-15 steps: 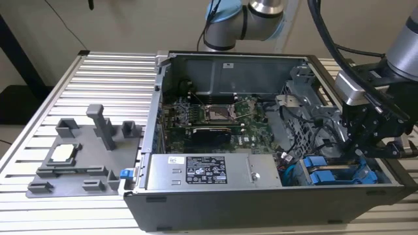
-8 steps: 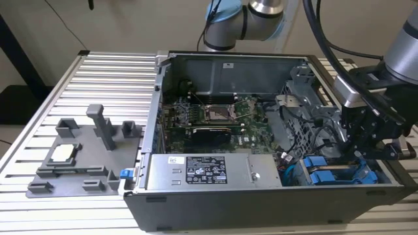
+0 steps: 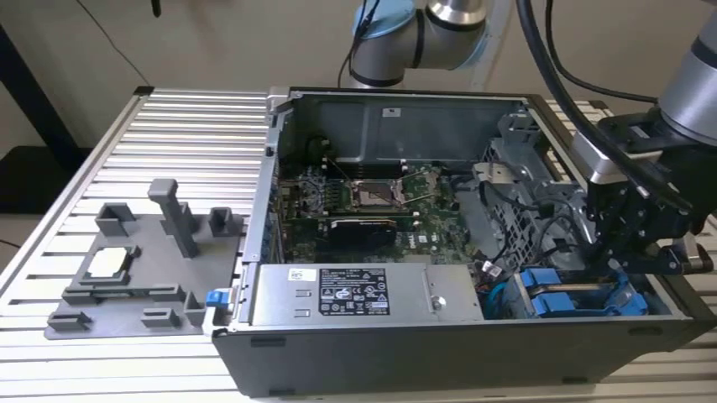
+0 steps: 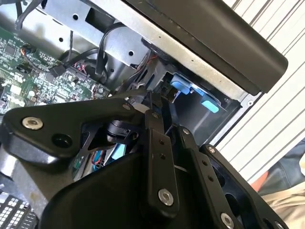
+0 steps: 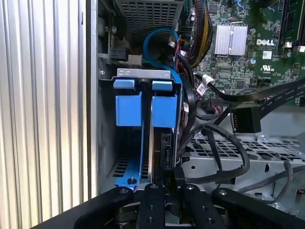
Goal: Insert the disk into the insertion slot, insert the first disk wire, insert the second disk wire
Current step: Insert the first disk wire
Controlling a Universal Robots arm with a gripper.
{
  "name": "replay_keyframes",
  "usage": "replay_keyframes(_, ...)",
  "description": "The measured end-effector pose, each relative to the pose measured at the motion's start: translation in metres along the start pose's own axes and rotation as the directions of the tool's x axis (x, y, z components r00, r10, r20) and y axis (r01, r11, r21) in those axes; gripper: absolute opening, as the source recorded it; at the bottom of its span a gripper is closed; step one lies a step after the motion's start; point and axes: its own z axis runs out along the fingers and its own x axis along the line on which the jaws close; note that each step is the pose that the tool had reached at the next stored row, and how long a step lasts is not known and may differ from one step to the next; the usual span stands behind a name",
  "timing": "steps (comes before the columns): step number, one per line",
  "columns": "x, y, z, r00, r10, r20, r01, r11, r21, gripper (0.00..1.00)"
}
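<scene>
The disk (image 5: 155, 148) stands on edge in its blue carrier (image 5: 138, 162), partly down in the insertion slot (image 5: 143, 72), a grey metal bay with blue tabs at its mouth. My gripper (image 5: 167, 183) sits at the disk's end, fingers (image 5: 153, 200) drawn together on the plug of a black disk wire. In the exterior view the gripper (image 3: 633, 264) hangs over the blue carrier (image 3: 625, 298) at the case's near corner on that view's right. A blue wire (image 5: 159, 36) loops behind the bay. A black wire with a flat plug (image 5: 245, 119) lies loose beside it.
The open computer case (image 3: 448, 361) lies on a slatted metal table (image 3: 180, 126). A labelled power-supply box (image 3: 348, 294) sits beside the bay, with the motherboard (image 3: 370, 197) behind it. A grey fixture (image 3: 134, 260) stands on the exterior view's left. Black cables (image 5: 224, 157) crowd the drive cage.
</scene>
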Motion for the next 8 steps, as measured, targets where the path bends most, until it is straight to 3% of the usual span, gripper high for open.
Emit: replay_keyframes(8, 0.0, -0.0001, 0.0038, 1.0, 0.007, -0.0035, -0.007, 1.0, 0.0001, 0.19)
